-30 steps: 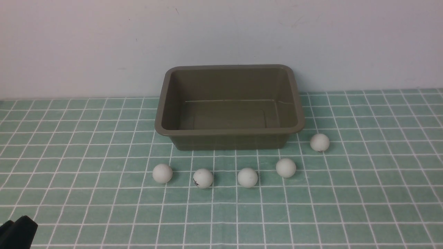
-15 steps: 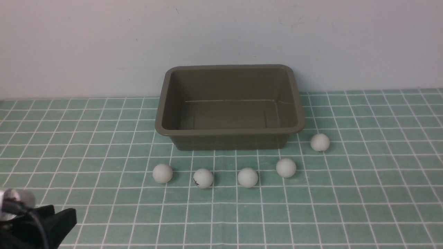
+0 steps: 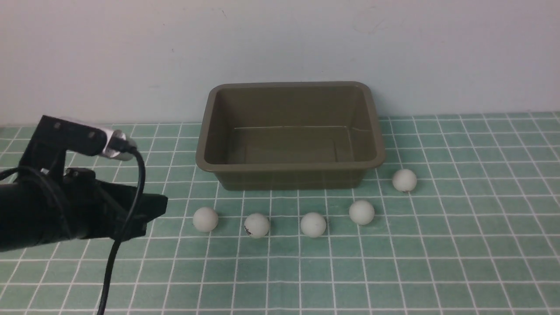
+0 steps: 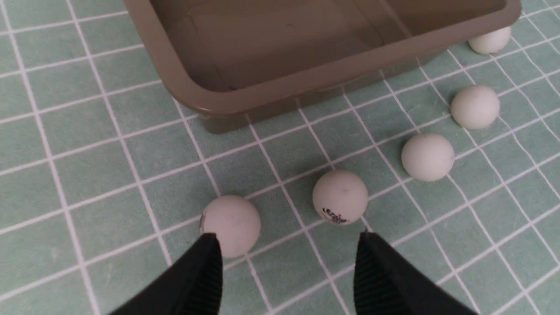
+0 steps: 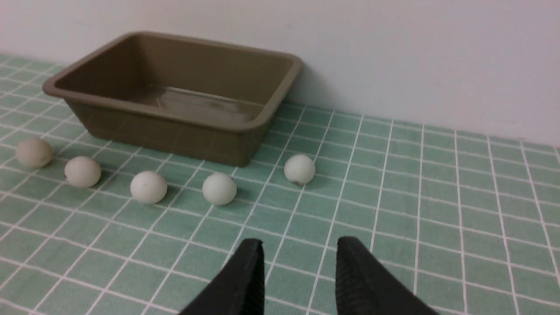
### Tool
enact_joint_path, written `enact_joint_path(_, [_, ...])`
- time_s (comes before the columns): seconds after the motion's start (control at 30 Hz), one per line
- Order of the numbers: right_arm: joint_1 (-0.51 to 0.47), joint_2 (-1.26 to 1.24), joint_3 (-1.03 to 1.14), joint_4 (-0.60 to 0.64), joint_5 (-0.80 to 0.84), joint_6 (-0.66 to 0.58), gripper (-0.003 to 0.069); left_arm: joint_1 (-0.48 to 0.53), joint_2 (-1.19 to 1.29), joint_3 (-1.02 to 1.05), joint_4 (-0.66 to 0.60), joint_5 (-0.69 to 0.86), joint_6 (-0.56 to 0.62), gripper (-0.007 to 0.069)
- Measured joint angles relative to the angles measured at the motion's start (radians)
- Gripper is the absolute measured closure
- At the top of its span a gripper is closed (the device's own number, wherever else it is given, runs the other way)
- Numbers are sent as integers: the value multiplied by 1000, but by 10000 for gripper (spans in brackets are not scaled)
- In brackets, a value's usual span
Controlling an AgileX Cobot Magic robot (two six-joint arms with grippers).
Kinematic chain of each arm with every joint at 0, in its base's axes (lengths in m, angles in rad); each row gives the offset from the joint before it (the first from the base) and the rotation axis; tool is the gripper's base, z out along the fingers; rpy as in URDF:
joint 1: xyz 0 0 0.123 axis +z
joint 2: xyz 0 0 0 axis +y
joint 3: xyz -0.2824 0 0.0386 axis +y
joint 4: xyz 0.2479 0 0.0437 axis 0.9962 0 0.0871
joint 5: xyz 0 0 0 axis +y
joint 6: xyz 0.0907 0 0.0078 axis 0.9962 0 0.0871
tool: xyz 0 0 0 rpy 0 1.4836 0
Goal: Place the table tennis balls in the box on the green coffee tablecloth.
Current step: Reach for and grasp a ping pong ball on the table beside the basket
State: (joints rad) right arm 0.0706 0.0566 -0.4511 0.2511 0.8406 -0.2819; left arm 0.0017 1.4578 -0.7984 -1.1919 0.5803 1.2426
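The olive-brown box [image 3: 205,153] stands empty on the green tablecloth [image 3: 393,262] against the wall. Several white balls lie in a row before it: the leftmost [image 3: 205,219], the printed one [image 3: 257,225], a third [image 3: 313,224], and others to the right. My left gripper [image 3: 157,210] is open and empty, just left of the leftmost ball. In the left wrist view my gripper [image 4: 286,238] has its jaws wide apart; the leftmost ball [image 4: 230,224] is by one fingertip, the printed ball [image 4: 340,197] beyond. My right gripper [image 5: 299,243] is open, empty, out of the front view.
The pale wall [image 3: 280,43] runs right behind the box. A black cable [image 3: 118,245] hangs from my left wrist over the cloth. The box also shows in the right wrist view [image 5: 280,83], with the balls in front of it.
My left arm has come from the bottom left corner and moved forward and right, up to the leftmost ball. The balls and box have not moved.
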Motion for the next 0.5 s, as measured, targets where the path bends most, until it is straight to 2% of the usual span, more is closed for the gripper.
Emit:
enact_joint_path(0.27, [0,82,0,2,32,-2,435,-110,258,-152,112,-37,4,248])
enact_joint_path(0.5, [0,82,0,4,32,-2,435,-122,340,-161,123,-172,16,248])
